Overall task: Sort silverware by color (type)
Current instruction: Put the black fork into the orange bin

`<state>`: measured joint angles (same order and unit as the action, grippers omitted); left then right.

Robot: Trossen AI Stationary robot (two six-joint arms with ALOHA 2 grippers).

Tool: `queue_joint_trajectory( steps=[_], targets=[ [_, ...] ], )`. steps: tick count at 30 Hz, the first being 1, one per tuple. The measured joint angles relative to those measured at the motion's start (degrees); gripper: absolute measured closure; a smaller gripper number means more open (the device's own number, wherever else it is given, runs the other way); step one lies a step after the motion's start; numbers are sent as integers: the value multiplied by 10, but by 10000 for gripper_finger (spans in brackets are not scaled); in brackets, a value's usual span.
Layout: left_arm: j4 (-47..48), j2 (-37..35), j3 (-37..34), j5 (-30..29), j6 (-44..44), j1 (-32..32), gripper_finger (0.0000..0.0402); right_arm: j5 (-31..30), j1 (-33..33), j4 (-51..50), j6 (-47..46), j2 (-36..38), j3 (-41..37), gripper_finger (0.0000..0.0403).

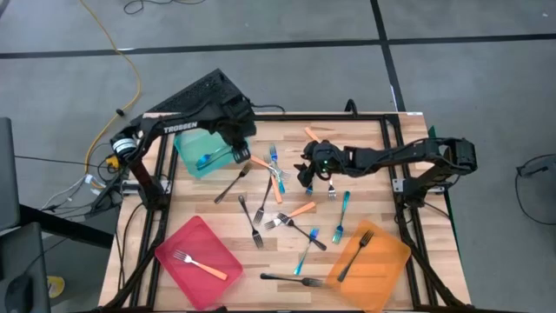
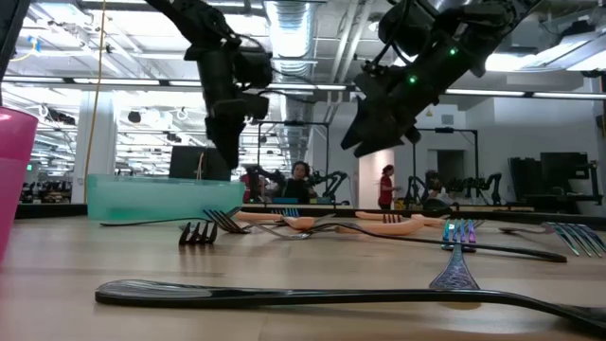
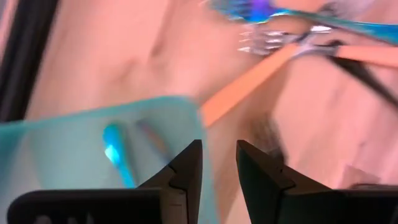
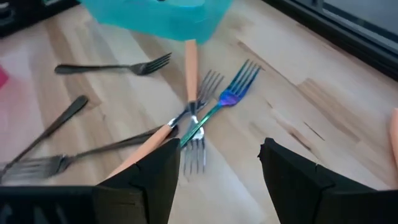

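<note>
The left claw [image 1: 241, 153] hangs over the near edge of the teal tray [image 1: 195, 156] at the back left of the desk [image 1: 373, 213], its fingers [image 3: 186, 165] drawn narrow with only a slim gap and nothing between them. At least two utensils lie inside that tray. The right claw [image 1: 307, 176] hovers above the middle of the desk with its fingers [image 4: 149, 171] spread wide and empty, to the right of a crossed heap of forks [image 4: 196, 121]: two orange-handled ones, a blue one and a black one lying over each other. More forks [image 1: 287, 222] lie scattered across the wood between the trays. The red tray [image 1: 198, 261] at the front left holds an orange-handled fork [image 1: 200, 265], and the orange tray [image 1: 369, 261] at the front right holds a black fork [image 1: 354, 254]. Another black fork [image 1: 291, 279] lies on the bare wood at the front edge.
</note>
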<state>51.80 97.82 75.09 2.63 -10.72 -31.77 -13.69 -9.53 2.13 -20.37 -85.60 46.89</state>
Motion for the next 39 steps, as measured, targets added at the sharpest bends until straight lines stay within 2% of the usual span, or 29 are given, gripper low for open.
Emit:
queue_joint_trajectory(
  steps=[11, 17, 24, 27, 31, 36, 39],
  targets=[
    [-39, -24, 0, -3, -22, 131, 319, 1, 34, -3, 56, 0, 0, 161],
    [-45, -24, -1, -5, -21, 184, 319, 3, 81, -8, 108, 0, 0, 161],
    [-69, -24, -1, -61, -20, 222, 319, 3, 152, -34, 114, 0, -13, 161],
    [-88, -24, -1, -68, -11, 229, 319, 3, 180, -32, 103, 0, -22, 161],
    [-120, -23, -1, -68, 5, 237, 319, -24, 219, -28, 76, 0, -23, 161],
    [-128, -23, -1, -68, 7, 252, 319, -99, 267, -23, 48, 0, -23, 161],
    [-128, -23, -1, -67, 10, 264, 319, -122, 286, -15, 35, 0, -23, 161]
  ],
)
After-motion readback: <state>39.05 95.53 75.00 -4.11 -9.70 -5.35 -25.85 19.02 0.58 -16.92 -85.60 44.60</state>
